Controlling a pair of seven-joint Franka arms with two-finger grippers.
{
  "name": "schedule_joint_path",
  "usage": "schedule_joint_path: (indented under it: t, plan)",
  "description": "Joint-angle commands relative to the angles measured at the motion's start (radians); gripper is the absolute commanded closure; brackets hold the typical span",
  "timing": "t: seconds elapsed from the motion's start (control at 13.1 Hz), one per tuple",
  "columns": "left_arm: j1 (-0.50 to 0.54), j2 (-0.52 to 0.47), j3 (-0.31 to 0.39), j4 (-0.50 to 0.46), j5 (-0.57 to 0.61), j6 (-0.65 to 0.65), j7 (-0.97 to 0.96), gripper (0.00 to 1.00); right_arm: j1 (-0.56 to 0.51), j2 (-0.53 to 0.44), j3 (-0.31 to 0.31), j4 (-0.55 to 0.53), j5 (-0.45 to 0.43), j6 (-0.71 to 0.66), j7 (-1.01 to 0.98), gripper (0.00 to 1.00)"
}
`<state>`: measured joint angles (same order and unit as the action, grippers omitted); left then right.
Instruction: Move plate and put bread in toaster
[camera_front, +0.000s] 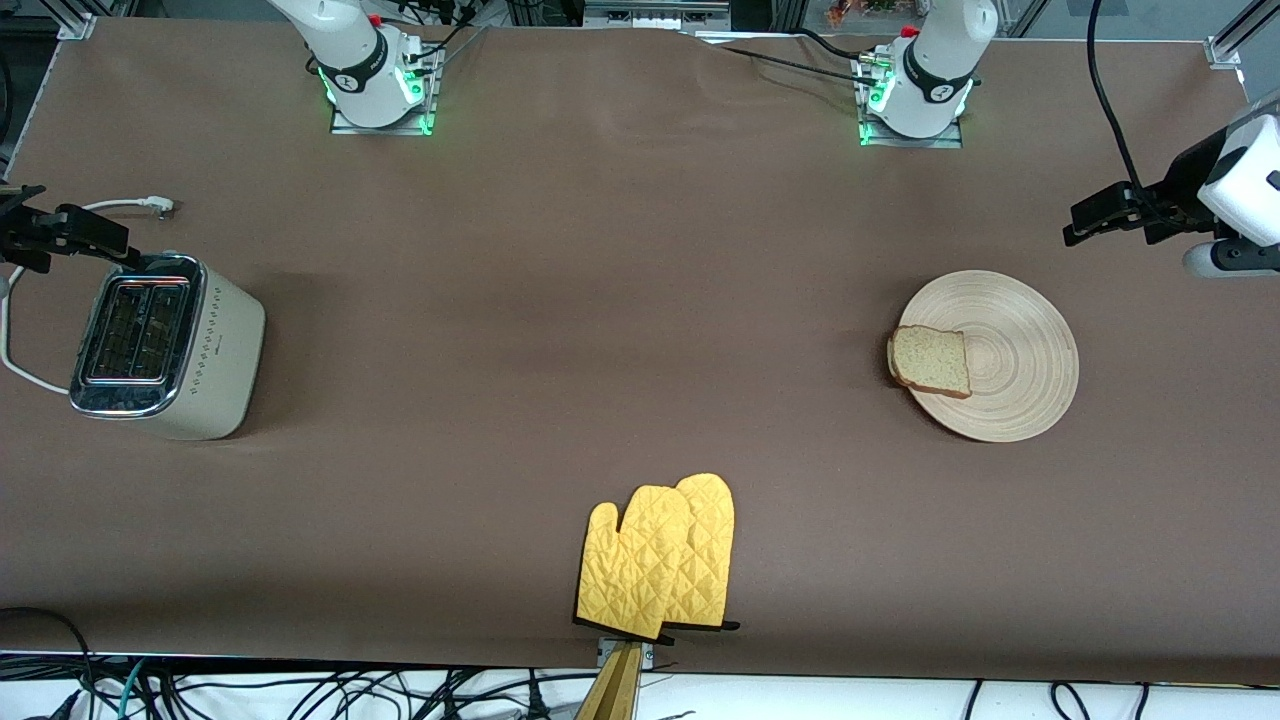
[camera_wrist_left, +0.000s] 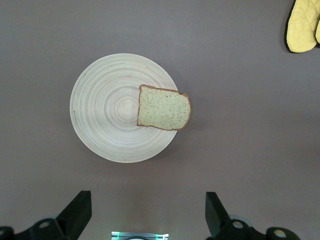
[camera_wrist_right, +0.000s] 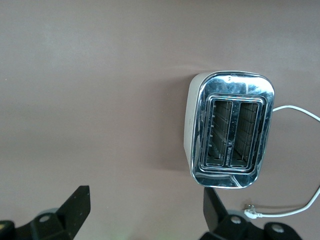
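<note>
Plate (camera_front: 1010, 400) lies flat on the brown table (camera_front: 600, 300) toward the left arm's end, with the bread (camera_front: 931, 361) resting on its rim and poking slightly past the edge. Well apart, at the right arm's end, the toaster (camera_front: 205, 355) stands upright, both slots empty, its white cord (camera_front: 20, 370) trailing off beside it. A pair of yellow oven mitts (camera_front: 660, 560) sits near the front camera's edge, between the two. The left gripper (camera_front: 1095, 215) hangs near the plate, fingers spread wide and holding nothing. The right gripper (camera_front: 60, 232) hangs over the cord just beside the toaster, fingers likewise apart and empty.
</note>
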<state>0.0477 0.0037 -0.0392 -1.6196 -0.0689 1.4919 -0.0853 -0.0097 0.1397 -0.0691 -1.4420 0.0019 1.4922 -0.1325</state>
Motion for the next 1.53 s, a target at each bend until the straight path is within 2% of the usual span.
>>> schedule_joint_path:
  t: [0.0, 0.38, 0.76, 0.99, 1.3, 1.45]
  plan:
    - [0.009, -0.021, -0.005, -0.025, 0.004, 0.014, 0.016, 0.0, -0.006, -0.008, 0.005, -0.011, -0.003, 0.0, 0.002, 0.0]
    - [0.017, -0.022, -0.004, -0.026, 0.014, 0.019, 0.024, 0.0, -0.006, -0.008, 0.005, -0.011, -0.003, 0.0, 0.004, 0.0]
    - [0.023, -0.022, -0.001, -0.025, 0.052, 0.103, 0.027, 0.0, -0.006, -0.008, 0.005, -0.011, -0.003, 0.0, 0.004, 0.0]
    - [0.027, -0.022, 0.002, -0.028, 0.057, 0.105, 0.028, 0.0, -0.006, -0.008, 0.005, -0.011, -0.003, 0.0, 0.005, 0.0]
    - [0.06, -0.018, 0.008, -0.057, 0.057, 0.113, 0.027, 0.0, -0.006, -0.008, 0.005, -0.011, -0.003, 0.003, 0.005, 0.0]
    - [0.075, -0.014, 0.025, -0.08, 0.096, 0.14, 0.032, 0.0, -0.006, -0.008, 0.005, -0.011, -0.003, 0.002, 0.005, 0.0]
